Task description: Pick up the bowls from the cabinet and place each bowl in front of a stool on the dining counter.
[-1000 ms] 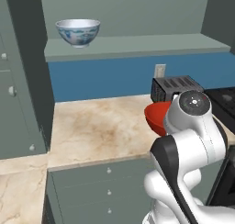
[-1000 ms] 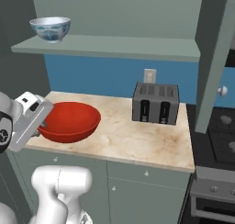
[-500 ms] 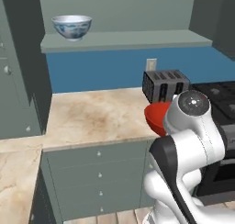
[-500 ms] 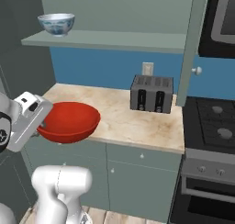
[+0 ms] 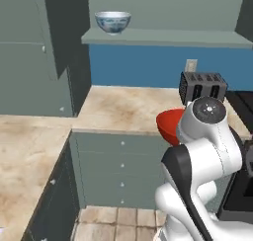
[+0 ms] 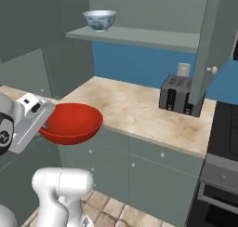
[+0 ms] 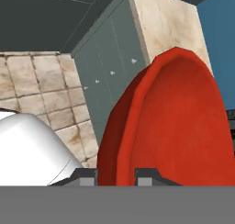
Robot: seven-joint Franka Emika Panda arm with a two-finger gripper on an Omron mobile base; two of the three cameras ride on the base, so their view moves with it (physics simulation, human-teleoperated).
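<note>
A red bowl (image 6: pixel 72 123) rides level and mouth-up in the grip of the white arm, its fingers (image 7: pixel 147 176) clamped on the near rim so that one sits inside the bowl and one outside. Being round, the bowl has no long axis; its open side faces the ceiling, and it hangs in the air just off the front edge of the marble tabletop (image 6: pixel 139 110), above the grey-green drawer fronts (image 5: pixel 123 168) and the tiled floor (image 7: pixel 41 94). In the left base view only a sliver of the red bowl (image 5: pixel 168 126) shows beside the arm's round joint. Two bowls are visible in all: the red one held, and a white bowl with a blue pattern (image 5: pixel 112 21) standing upright near the left end of the cabinet shelf (image 6: pixel 139 36). One dark toaster (image 6: pixel 179 96) stands at the back of the tabletop, just below a wall socket. The arm is folded close over its base, forearm reaching out level towards the tabletop.
</note>
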